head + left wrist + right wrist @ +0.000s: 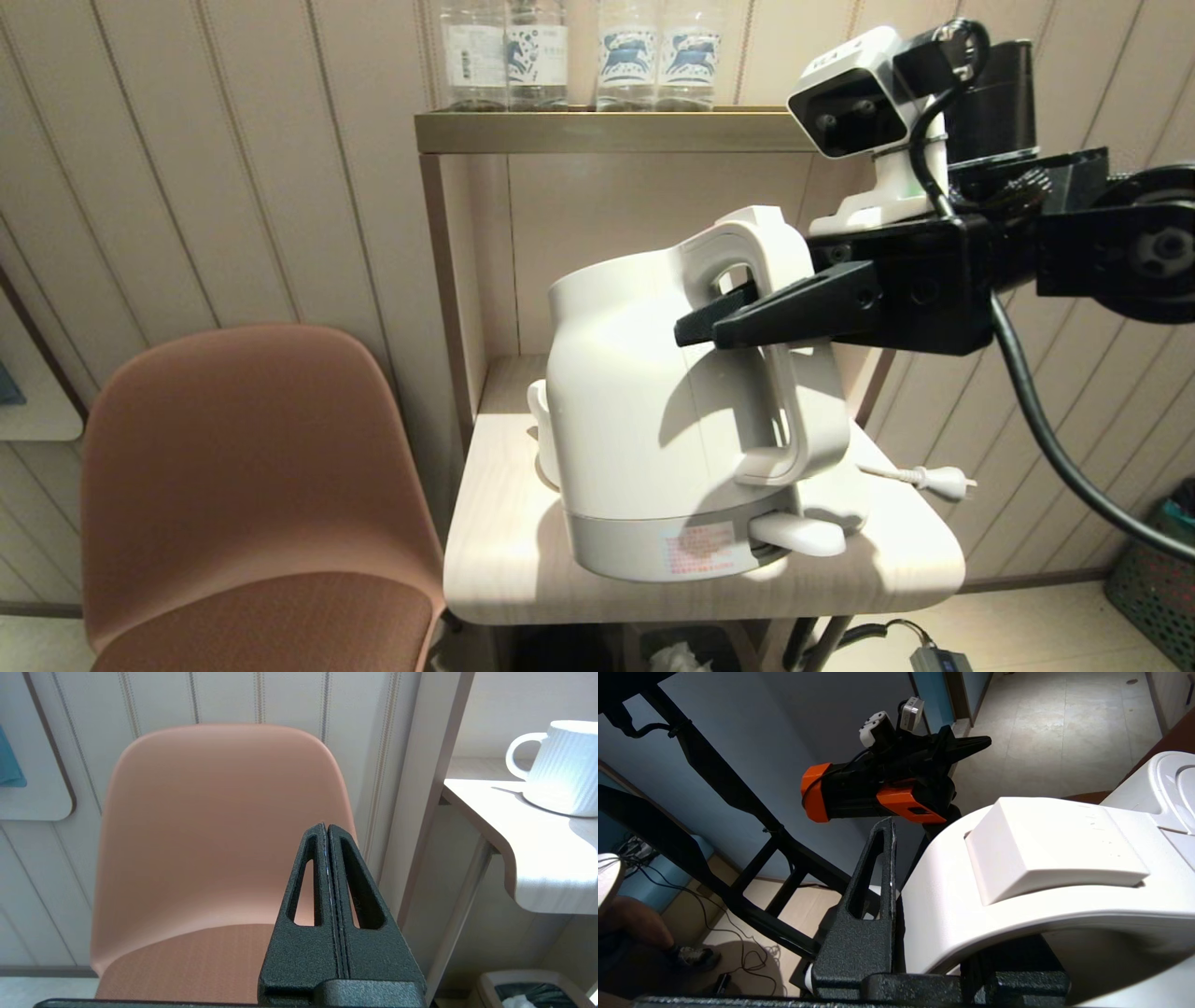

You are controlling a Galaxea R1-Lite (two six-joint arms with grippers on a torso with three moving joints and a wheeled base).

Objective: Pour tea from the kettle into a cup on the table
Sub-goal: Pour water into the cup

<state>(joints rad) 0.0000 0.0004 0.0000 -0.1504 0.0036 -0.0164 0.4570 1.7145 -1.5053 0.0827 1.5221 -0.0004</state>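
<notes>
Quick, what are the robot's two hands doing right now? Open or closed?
Left gripper: closed, empty, parked beside the chair.
Right gripper: closed on the kettle handle, kettle tipped toward the cup.

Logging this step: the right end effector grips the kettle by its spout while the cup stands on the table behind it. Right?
Not quite. The right end effector is clamped on the kettle by its loop handle, not its spout, as the head view shows. The cup does stand on the table behind the kettle.
</notes>
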